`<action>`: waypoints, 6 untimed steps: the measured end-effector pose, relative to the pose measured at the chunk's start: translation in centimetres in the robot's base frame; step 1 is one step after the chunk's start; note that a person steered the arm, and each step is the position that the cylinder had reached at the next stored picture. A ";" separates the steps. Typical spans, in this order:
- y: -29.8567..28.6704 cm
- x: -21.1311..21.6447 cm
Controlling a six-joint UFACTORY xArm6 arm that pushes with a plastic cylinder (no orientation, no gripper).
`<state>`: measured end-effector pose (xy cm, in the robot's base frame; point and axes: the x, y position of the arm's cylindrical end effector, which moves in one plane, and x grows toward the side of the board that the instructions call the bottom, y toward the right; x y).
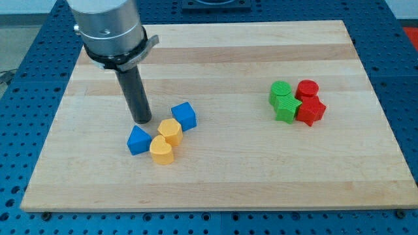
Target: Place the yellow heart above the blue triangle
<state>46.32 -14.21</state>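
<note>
The yellow heart (161,149) lies at the board's lower left, touching the blue triangle (138,140) on its left. A yellow hexagon block (170,130) sits just above the heart, touching it. A blue cube-like block (184,115) sits up and right of the hexagon. My tip (142,121) is at the end of the dark rod, just above the blue triangle and left of the yellow hexagon, apart from the heart.
A cluster of two green blocks (283,101) and two red blocks (309,104) sits on the view's right. The wooden board (215,183) rests on a blue table, its edges framing the work area.
</note>
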 end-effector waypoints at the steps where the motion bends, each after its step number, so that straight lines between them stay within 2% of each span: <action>1: -1.5 0.1; 3: -3.5 3.4; 4: -1.1 5.4; 6: 3.9 6.4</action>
